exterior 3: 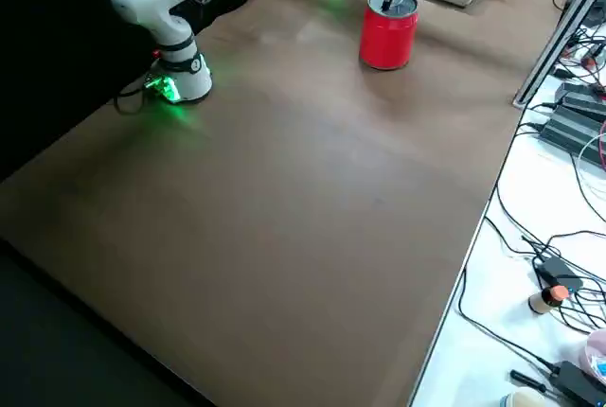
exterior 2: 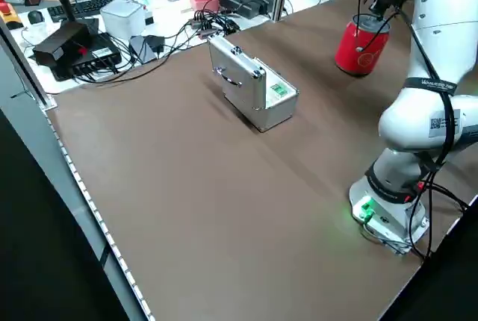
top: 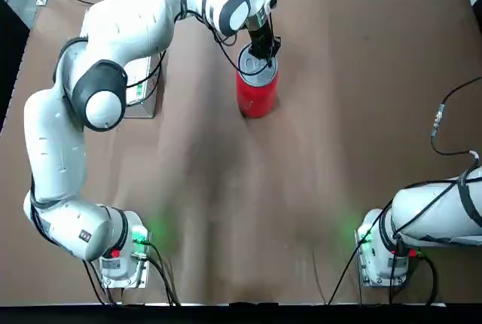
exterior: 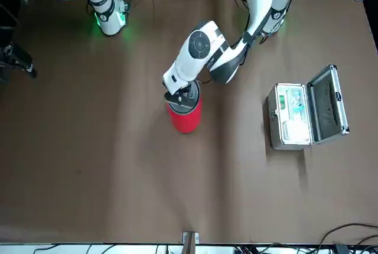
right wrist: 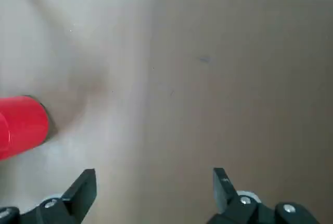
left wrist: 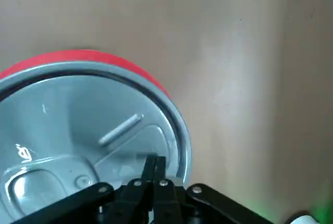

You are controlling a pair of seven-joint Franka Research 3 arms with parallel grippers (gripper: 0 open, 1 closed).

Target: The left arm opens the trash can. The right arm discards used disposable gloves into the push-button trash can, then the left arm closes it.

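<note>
The red trash can (top: 257, 96) (exterior: 184, 117) (exterior 2: 361, 46) (exterior 3: 387, 36) stands at the far middle of the table. Its round grey lid (left wrist: 78, 114) lies flat on top. My left gripper (top: 265, 56) (exterior: 181, 97) (left wrist: 154, 164) points straight down, shut, with its fingertips touching the lid near the rim. The right arm (top: 437, 212) is folded back at its base at the near right. Its gripper (right wrist: 153, 182) hangs open over bare table, holding nothing, with the can (right wrist: 21, 125) far off to one side. The gloves are out of view.
A silver rectangular case (exterior: 301, 112) (exterior 2: 254, 86) with its hinged lid up sits on the table's left side, partly under the left arm in the top view. Cables and desk gear (exterior 2: 89, 37) lie beyond the far edge.
</note>
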